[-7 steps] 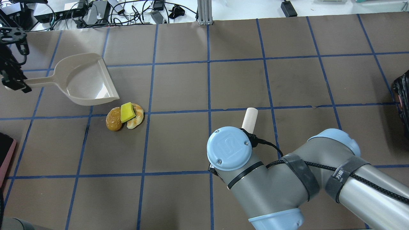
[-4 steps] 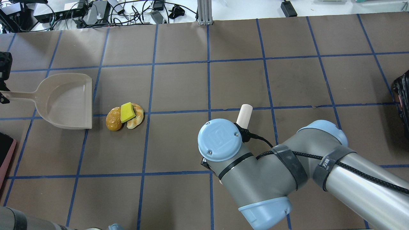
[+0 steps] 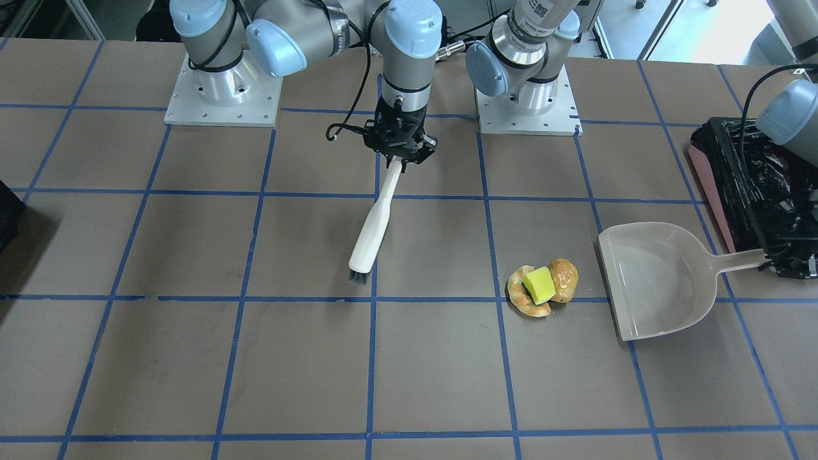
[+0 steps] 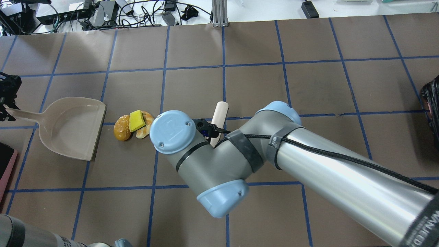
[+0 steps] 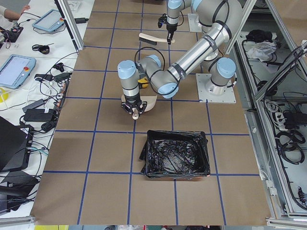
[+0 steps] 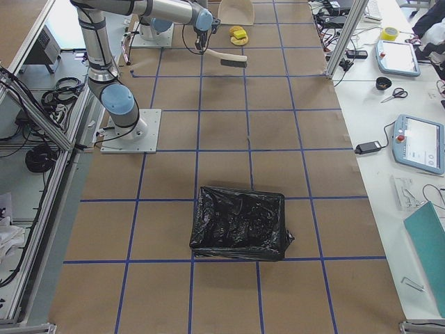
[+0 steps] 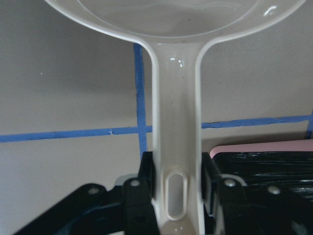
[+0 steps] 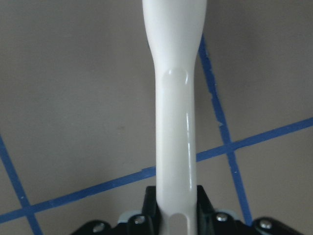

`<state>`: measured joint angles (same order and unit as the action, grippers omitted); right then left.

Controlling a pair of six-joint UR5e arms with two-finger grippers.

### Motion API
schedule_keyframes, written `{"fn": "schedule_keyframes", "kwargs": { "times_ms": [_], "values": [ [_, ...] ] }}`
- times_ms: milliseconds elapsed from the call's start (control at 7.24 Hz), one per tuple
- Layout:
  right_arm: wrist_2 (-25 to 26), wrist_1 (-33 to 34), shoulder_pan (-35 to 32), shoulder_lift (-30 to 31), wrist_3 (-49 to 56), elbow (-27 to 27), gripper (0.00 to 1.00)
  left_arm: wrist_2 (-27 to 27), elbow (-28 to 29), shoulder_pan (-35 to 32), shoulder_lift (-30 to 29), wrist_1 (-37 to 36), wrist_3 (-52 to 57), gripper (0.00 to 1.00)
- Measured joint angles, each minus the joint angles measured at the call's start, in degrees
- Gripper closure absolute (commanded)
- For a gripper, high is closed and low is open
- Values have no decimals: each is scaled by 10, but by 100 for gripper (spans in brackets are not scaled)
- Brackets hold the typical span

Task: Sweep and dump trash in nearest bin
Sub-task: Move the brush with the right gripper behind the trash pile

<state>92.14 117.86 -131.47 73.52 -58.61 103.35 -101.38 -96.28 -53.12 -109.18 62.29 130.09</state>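
Observation:
The trash is a tight cluster of a yellow-green block, a brown lump and a tan crescent, also seen as the trash in the front view. A beige dustpan lies just left of it, mouth toward it, with a small gap. My left gripper is shut on the dustpan's handle. My right gripper is shut on a white brush, whose bristles point down, well off to the trash's other side. The pink bin with its black bag stands right behind the left gripper.
A second black-bagged bin stands at the table's far right end, its edge showing in the overhead view. Cables and boxes lie beyond the table's far edge. My right arm's wrist looms close to the trash in the overhead view, but well above the table.
The dustpan came down from a raised, tilted pose and swung nearer and left, settling with its mouth facing the trash. My right arm moved left with the brush toward the trash.

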Motion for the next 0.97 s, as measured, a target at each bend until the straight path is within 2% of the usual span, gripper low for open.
{"fn": "schedule_keyframes", "kwargs": {
  "times_ms": [276,691,967],
  "values": [
    [-1,-15,-44,-81,-85,-93,100,0,-14,0,-10,-3,10,100],
    [-5,-19,-90,-188,-196,-222,100,-1,-27,-5,-16,-6,-34,100],
    [-17,-19,-109,-227,-232,-273,100,-2,-28,-9,-17,-6,-59,100]
  ]
}}
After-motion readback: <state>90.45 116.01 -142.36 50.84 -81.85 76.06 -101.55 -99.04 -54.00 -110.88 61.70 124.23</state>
